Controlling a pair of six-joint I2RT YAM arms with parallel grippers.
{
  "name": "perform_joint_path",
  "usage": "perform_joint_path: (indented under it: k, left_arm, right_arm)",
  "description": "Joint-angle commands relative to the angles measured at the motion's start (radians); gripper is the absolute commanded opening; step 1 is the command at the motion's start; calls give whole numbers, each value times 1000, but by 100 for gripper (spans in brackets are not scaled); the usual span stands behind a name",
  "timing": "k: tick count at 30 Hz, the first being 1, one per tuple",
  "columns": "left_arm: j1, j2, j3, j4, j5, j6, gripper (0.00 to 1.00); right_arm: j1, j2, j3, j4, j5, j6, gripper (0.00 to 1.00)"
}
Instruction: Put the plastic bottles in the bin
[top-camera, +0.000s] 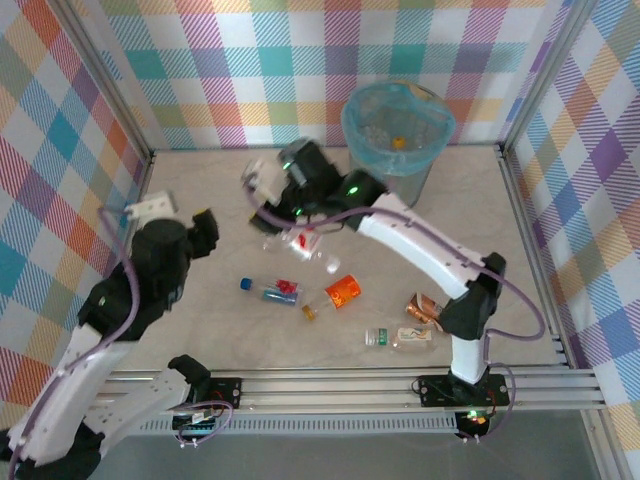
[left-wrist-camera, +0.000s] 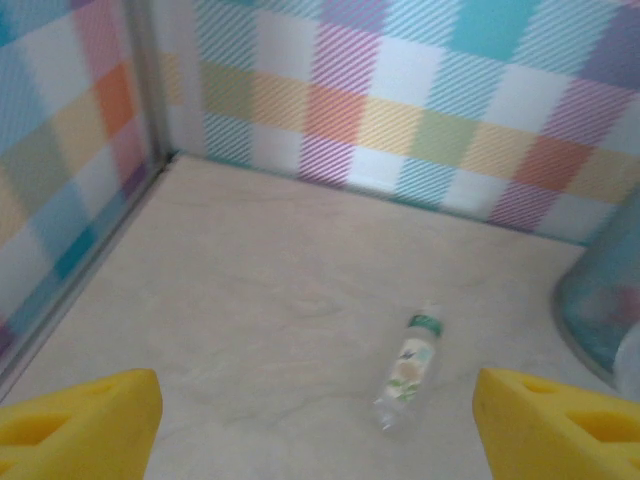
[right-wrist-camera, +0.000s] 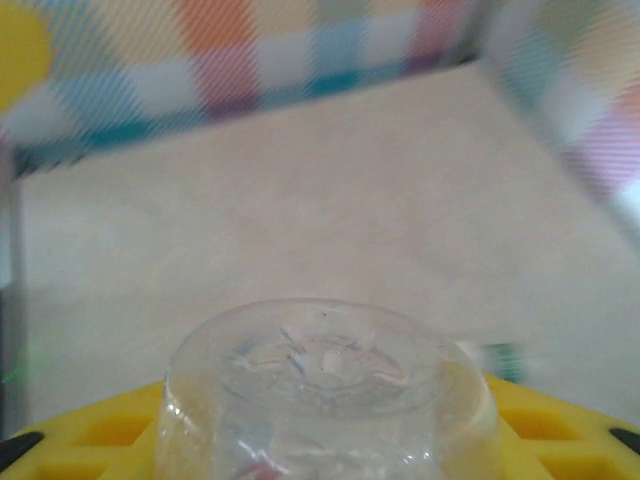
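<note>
Squeezing tight with the yellow fingers (right-wrist-camera: 95, 435) of the right gripper (right-wrist-camera: 322, 445), one on each side of a clear bottle (right-wrist-camera: 325, 375). Showing the bottle's round bottom to the right wrist camera. Holding it, in the top view, over the middle of the tabletop (top-camera: 200, 180), left of the bin (top-camera: 425, 175) and nearer than it, not yet above the opening.

Spreading the yellow fingers (left-wrist-camera: 80, 425) of the left gripper (left-wrist-camera: 315, 400) wide apart, gripping nothing. Looking past them at a little bottle with a green label (left-wrist-camera: 410, 368) lying flat on the tabletop, with the bin's blue edge off to its right.

Leaving more bottles lying on the near part of the tabletop: a blue-capped bottle (top-camera: 268, 290), an orange bottle (top-camera: 342, 292), a brown bottle (top-camera: 425, 308) and a green-capped bottle (top-camera: 400, 338).

Treating every bottle as probably light and thin, likely denting under a hard squeeze, smooth and slippery, and ready to roll when bumped. Grabbing best across the round middle, over the label, not at the skinny cap end. Needing only a soft, steady grip while carrying each one to the bin, far back and a little to the right.
</note>
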Motion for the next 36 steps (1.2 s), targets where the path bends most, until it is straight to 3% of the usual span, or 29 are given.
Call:
perform_joint_path:
  k: [1, 8, 12, 16, 20, 25, 36]
  left_arm:
    - [7, 151, 113, 163, 169, 136, 83]
    - [6, 518, 467, 179, 453, 130, 82]
    - [-1, 656, 602, 170, 547, 102, 81]
    - [-11, 718, 651, 172, 578, 92, 80]
    - [-14, 745, 649, 173, 580, 90, 80]
    - [-14, 755, 631, 165, 582, 94, 81]
    - [-14, 752, 548, 191, 580, 81, 81]
  right_arm:
    - [-106, -53, 40, 148, 60, -42, 55]
    - [-356, -26, 132, 402, 87, 30, 54]
    - [-448, 78, 258, 498, 129, 70, 55]
    - [-499, 241, 473, 489, 167, 86, 55]
    - [-511, 365, 583, 528, 306, 5, 55]
    - [-511, 409, 566, 530, 446, -109, 61]
    - [-513, 394, 404, 512, 492, -137, 58]
